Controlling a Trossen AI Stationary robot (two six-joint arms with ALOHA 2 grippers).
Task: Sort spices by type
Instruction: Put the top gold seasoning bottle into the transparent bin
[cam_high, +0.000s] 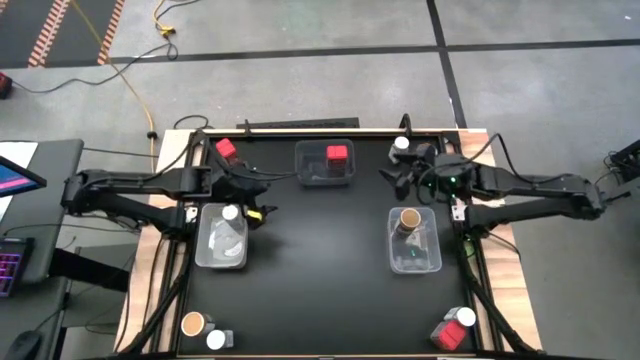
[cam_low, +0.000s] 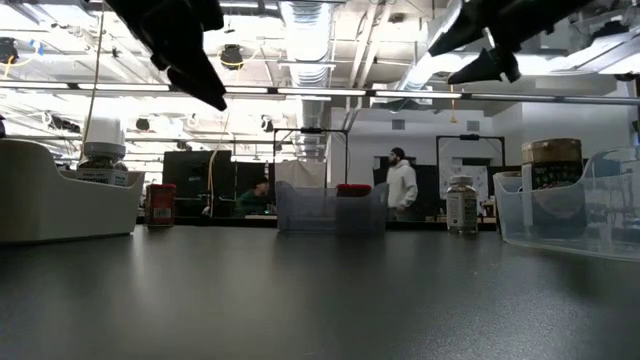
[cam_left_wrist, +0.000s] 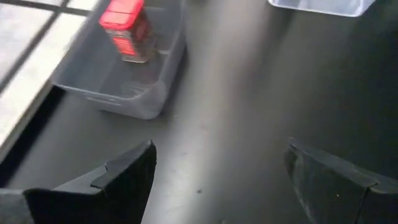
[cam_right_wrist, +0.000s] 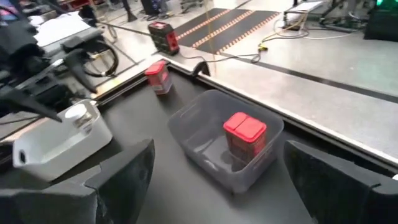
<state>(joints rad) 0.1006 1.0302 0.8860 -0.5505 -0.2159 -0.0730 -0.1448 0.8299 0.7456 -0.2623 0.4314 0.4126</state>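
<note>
The spices stand about the black table. One red square-topped tin (cam_high: 337, 155) sits in the far middle bin (cam_high: 308, 172), a white-capped jar (cam_high: 231, 213) in the left bin (cam_high: 220, 250), and a brown-lidded jar (cam_high: 408, 218) in the right bin (cam_high: 415, 258). Loose ones stand upright on the table: a red tin (cam_high: 225, 150) far left, a white-capped jar (cam_high: 401, 144) far right, and pairs at both near corners. My left gripper (cam_high: 268, 192) hovers open beside the left bin. My right gripper (cam_high: 395, 180) hovers open above the table, facing the middle bin (cam_right_wrist: 205, 155).
At the near left corner stand a brown-lidded jar (cam_high: 193, 323) and a white-capped jar (cam_high: 216, 340); at the near right a red tin (cam_high: 447, 335) and a white-capped jar (cam_high: 465, 318). A raised frame (cam_high: 300, 128) borders the table. People show in the room behind.
</note>
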